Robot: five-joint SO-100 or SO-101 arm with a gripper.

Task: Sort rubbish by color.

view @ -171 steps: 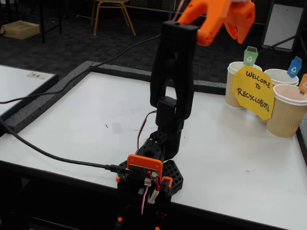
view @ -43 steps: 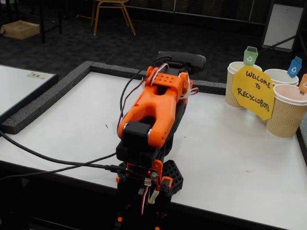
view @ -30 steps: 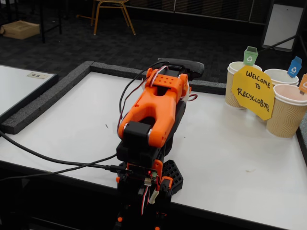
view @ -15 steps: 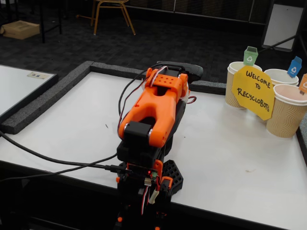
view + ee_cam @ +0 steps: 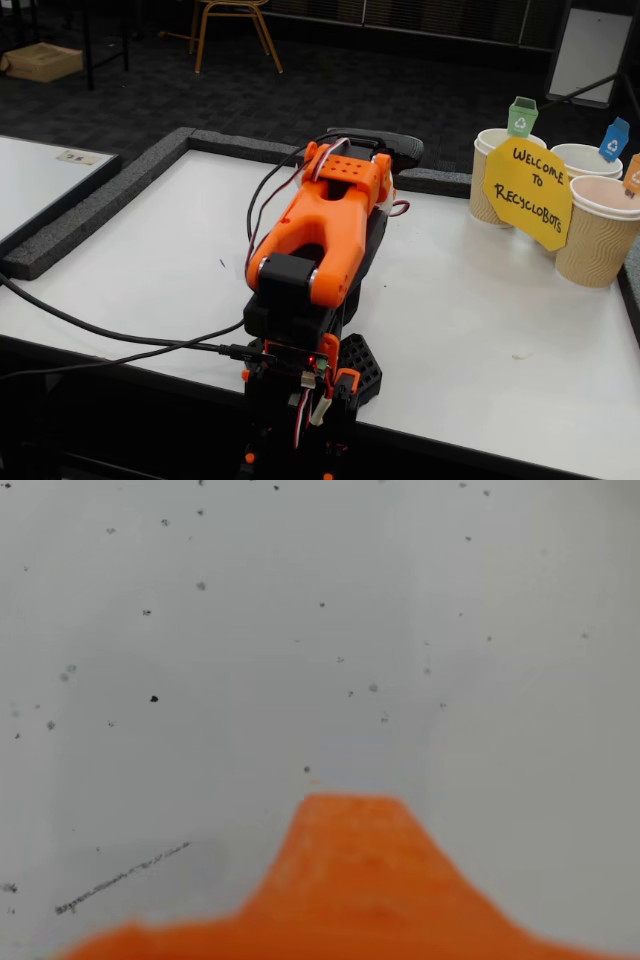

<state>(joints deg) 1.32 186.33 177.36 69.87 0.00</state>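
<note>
The fingers cannot be read as spread or pressed together: in the wrist view only one blurred orange finger (image 5: 345,870) rises from the bottom edge, and in the fixed view they are hidden behind the folded arm (image 5: 320,230). That finger sits close over the white desk (image 5: 250,630), whose surface shows dark specks and a short pencil-like scratch (image 5: 120,880) at lower left. Nothing is seen between or against the fingers.

In the fixed view the arm is folded down low over its black base (image 5: 345,365), its orange upper part sloping toward the camera, with black cables (image 5: 100,330) trailing off to the left across the desk. At the far right corner stand three ribbed paper cups (image 5: 598,232), each with a small coloured tag, and a yellow sign (image 5: 528,192) leaning in front of them.

None of the crumpled rubbish lumps shows in either view; where they lie cannot be told.
</note>
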